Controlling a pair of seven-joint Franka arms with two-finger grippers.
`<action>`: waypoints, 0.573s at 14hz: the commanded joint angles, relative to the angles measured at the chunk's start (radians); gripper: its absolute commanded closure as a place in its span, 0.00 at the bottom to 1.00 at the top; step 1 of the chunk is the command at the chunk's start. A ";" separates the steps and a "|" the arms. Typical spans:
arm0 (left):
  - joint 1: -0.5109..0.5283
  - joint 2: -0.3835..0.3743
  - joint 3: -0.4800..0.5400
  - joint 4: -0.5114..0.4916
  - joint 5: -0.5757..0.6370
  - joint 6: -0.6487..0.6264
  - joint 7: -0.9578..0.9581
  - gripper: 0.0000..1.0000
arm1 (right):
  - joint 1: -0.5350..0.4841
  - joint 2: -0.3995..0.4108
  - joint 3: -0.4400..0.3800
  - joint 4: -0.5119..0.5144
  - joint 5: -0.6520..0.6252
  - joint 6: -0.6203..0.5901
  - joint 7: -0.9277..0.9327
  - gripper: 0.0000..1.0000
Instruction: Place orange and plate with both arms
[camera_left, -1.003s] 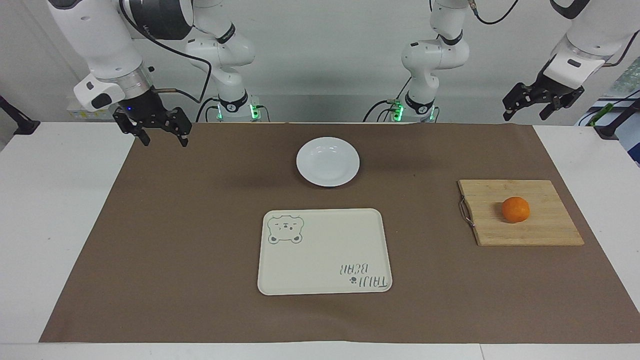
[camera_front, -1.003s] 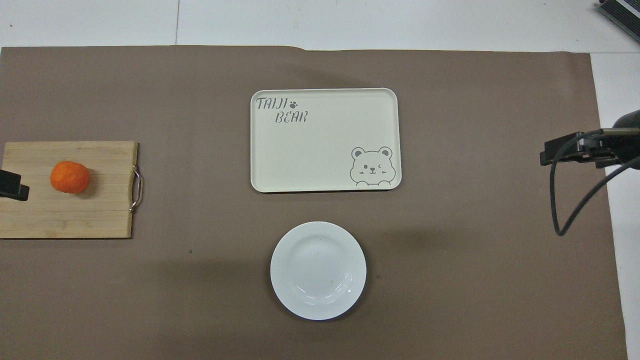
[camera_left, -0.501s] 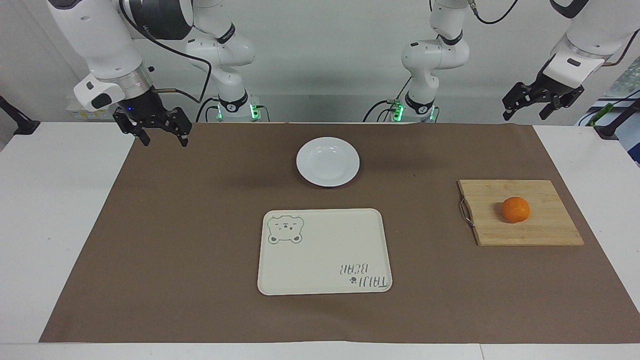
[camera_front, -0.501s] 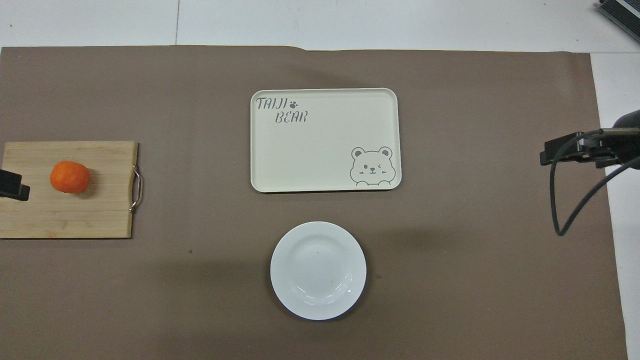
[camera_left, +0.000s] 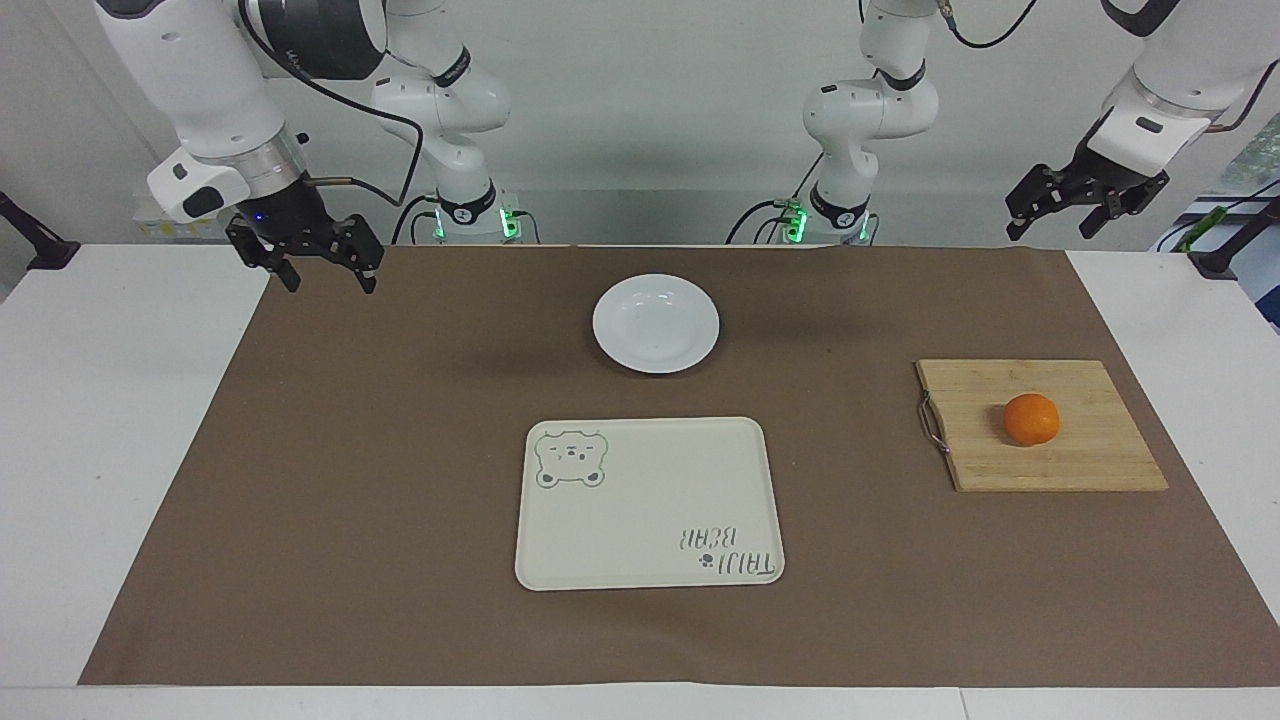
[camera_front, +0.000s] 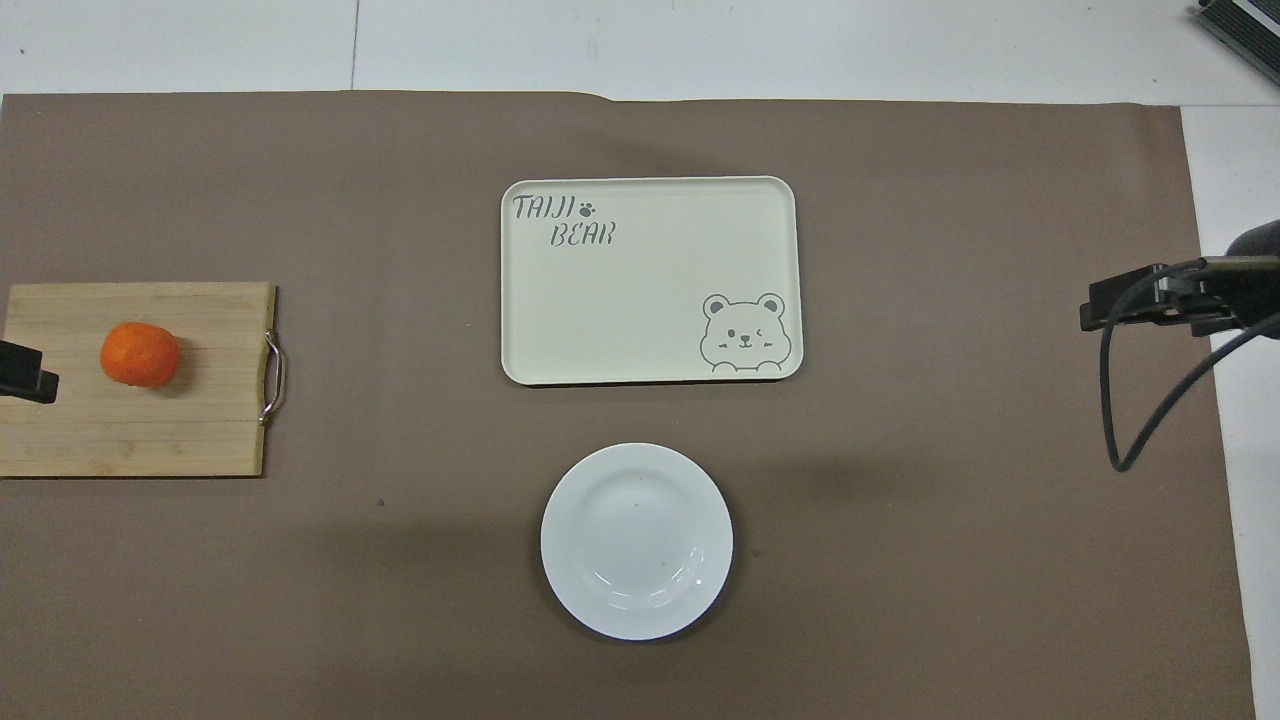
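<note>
**Both grippers up, nothing held**

We see our plate (camera_left: 655, 323) nearest us, then the orange (camera_left: 1031, 418) on its board (camera_left: 1090, 465) (toward our left arm's end). Left gripper (camera_left: 1050, 213) and right gripper (camera_left: 322, 268) wait, wide open.
</note>
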 joint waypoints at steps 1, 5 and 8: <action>-0.006 -0.017 0.003 -0.010 -0.008 -0.008 -0.006 0.00 | -0.006 0.005 0.007 0.016 -0.015 -0.016 0.021 0.00; -0.010 -0.015 0.001 -0.009 -0.010 -0.002 0.002 0.00 | -0.006 0.005 0.007 0.016 -0.015 -0.016 0.021 0.00; -0.013 -0.015 -0.003 -0.010 -0.011 0.005 0.002 0.00 | -0.006 0.005 0.007 0.016 -0.015 -0.016 0.021 0.00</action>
